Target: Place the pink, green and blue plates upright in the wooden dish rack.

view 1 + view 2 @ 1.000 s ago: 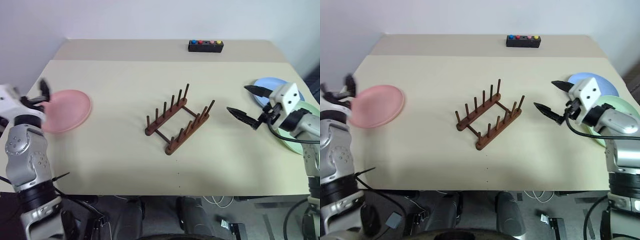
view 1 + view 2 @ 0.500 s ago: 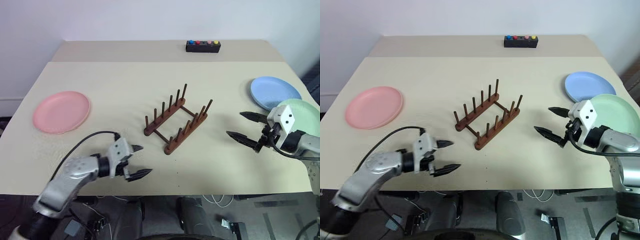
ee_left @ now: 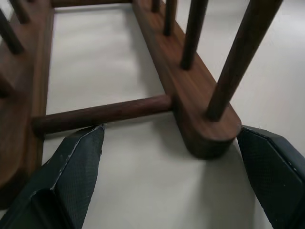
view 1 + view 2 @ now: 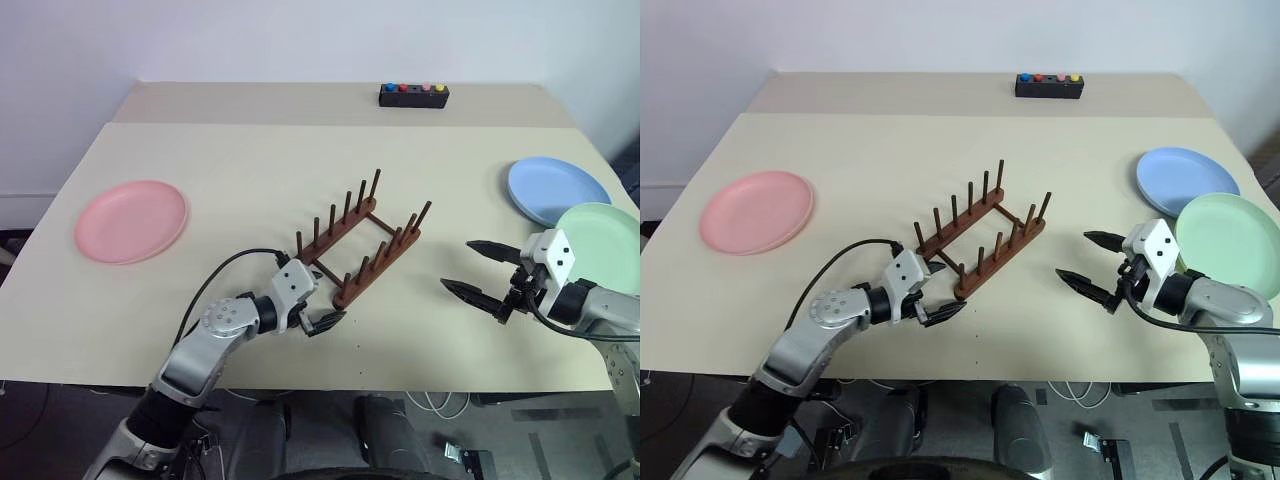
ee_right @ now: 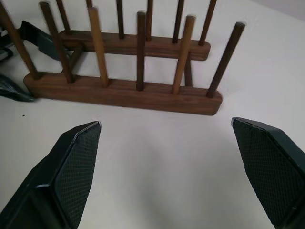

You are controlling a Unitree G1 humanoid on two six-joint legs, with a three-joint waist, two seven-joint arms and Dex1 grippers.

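no plate is in the rack yet, so this looks like the opening step, with both arms low by the rack and nothing picked up. furthest left, the pink plate [image 4: 131,220] lies flat on the surface [image 4: 240,150], well apart from everything else. next, the left gripper [image 4: 322,312] sits at the near end of the wooden dish rack [image 4: 358,248], its fingers [image 3: 78,164] spread wide to either side of the near rail end and holding nothing; whether a fingertip brushes the wood i cannot tell. the rack stands empty mid-surface, set at a slant. to its right the right gripper [image 4: 482,272] hovers, fingers [image 5: 76,162] wide and empty, pointing at the rack. behind it lie the blue plate [image 4: 557,190] and the green plate [image 4: 605,232], flat, edges overlapping. the next move likely calls for steadying the rack, or turning the right hand back to lift a plate by its rim.
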